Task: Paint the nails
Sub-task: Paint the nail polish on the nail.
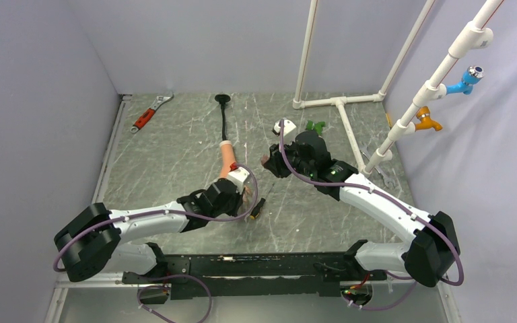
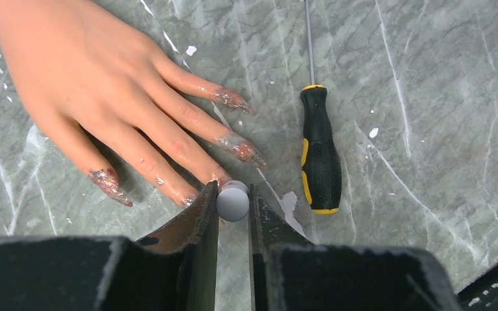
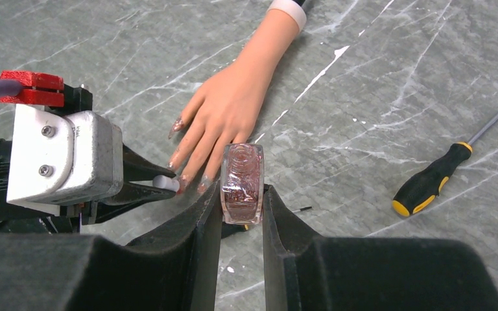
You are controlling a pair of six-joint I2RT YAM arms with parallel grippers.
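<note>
Left gripper (image 2: 233, 194) pinches a white round-capped brush (image 2: 233, 203) at the peach rubber hand (image 2: 91, 78), its glittery nails (image 2: 241, 149) seemingly mid-coat; next, probably redip in the clear glass bottle (image 3: 242, 172) the right gripper (image 3: 242, 194) clamps.

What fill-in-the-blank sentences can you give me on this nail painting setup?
The right gripper is shut on the glittery polish ____.
The left gripper pinches the white cap beside the mannequin ____.
The screwdriver handle is black and ____.
Missing: bottle, hand, yellow.

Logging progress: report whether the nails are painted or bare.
Painted: glittery pinkish polish coats the nails visible on the mannequin hand.
</note>
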